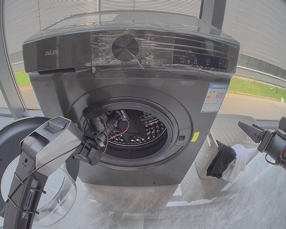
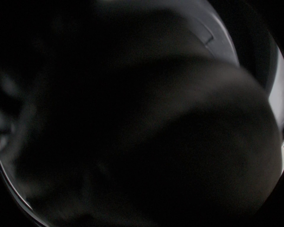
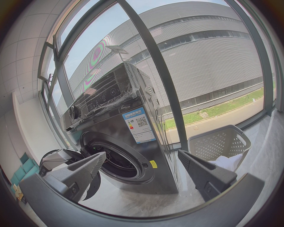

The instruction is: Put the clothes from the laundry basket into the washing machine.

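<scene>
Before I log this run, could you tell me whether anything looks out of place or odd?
Two small things. A black garment and a white garment hang over the rim of the laundry basket beside the washing machine, half out. Crinkled plastic film covers its control panel. Nothing looks damaged.

Grey building (image 3: 207, 59), grass strip (image 1: 264, 89), marble floor (image 1: 175, 213)

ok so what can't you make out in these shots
- left hand: head view, its own wrist blocks it at the drum mouth; holding anything, unclear
- drum inside: left wrist view, too dark and blurred
- laundry basket: head view, draped clothes and its wall hide what's left inside
</scene>
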Tool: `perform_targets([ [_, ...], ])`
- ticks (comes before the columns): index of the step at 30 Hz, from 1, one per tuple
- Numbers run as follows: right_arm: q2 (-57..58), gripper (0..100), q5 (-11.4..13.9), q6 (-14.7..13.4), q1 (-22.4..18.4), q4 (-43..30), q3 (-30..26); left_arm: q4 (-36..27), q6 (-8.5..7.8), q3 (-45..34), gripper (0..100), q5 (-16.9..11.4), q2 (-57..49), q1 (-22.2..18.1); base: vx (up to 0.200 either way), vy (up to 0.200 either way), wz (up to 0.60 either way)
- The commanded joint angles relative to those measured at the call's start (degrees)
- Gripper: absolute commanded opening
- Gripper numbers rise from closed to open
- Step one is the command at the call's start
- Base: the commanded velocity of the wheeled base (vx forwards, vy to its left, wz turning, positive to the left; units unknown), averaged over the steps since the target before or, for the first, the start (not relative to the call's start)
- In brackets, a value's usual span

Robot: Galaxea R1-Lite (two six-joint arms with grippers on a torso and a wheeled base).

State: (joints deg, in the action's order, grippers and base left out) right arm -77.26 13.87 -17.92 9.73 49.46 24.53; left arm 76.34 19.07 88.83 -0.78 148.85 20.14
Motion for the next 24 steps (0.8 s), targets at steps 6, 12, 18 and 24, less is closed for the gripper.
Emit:
perform_targets([
  [6,0.01,100,0.01,-0.01,0.03,0.03,-0.01,-1.98,-1.58,0.55,100,-0.45,0.65,0.16,0.000,0.000,0.00],
  [12,0.10,100,0.01,-0.01,0.03,0.03,-0.01,-2.07,-3.33,1.26,100,-1.59,0.65,0.08,0.000,0.000,0.00],
  [18,0.10,100,0.01,-0.01,0.03,0.03,0.08,-3.92,-8.34,-2.35,100,-2.91,0.74,0.43,0.000,0.000,0.00],
  [24,0.10,100,0.01,-0.01,0.03,0.03,0.08,-4.44,-13.88,-3.14,100,-6.43,0.65,1.31,0.000,0.000,0.00],
])
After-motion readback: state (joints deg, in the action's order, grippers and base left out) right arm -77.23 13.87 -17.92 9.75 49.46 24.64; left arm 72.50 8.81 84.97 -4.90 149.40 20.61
